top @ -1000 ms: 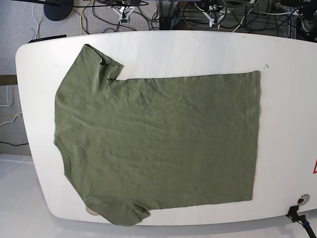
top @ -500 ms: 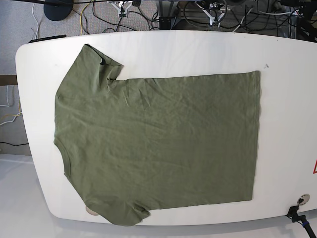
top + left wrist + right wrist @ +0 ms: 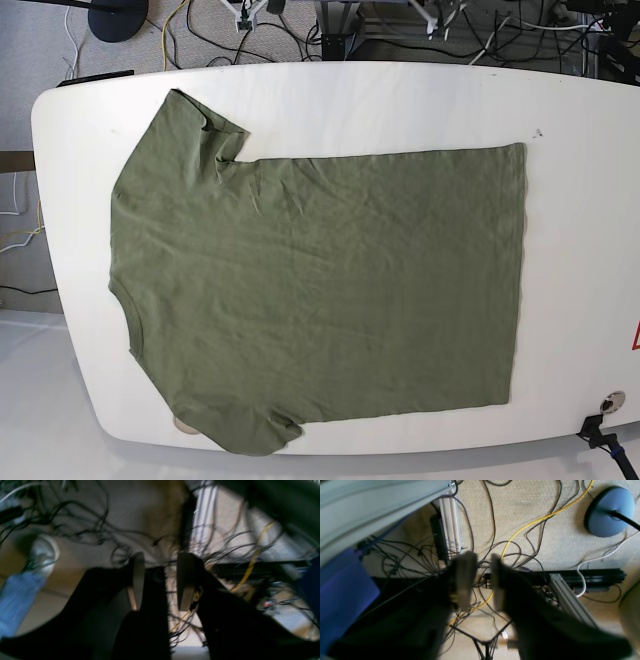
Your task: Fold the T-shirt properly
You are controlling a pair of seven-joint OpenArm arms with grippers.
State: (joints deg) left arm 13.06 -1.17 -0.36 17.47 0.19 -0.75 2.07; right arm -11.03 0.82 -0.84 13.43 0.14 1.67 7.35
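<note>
The olive-green T-shirt (image 3: 320,290) lies flat and spread out on the white table (image 3: 580,200). Its collar is at the left, its hem at the right, and one sleeve points to the far left corner. Neither wrist view shows the shirt. My left gripper (image 3: 160,580) is open and empty, held off the table over a floor of cables. My right gripper (image 3: 482,580) is also open and empty over the cabled floor. Neither gripper is clearly seen in the base view.
Tangled cables, a yellow cable (image 3: 532,522) and aluminium frame bars (image 3: 450,522) lie on the carpet behind the table. A blue round stand base (image 3: 610,511) sits there too. A person's jeans leg (image 3: 15,600) shows in the left wrist view. A small round fitting (image 3: 612,402) is at the table's near right.
In the base view, the gripper tips at the top edge have drawn back almost out of the frame. The T-shirt has not moved.
</note>
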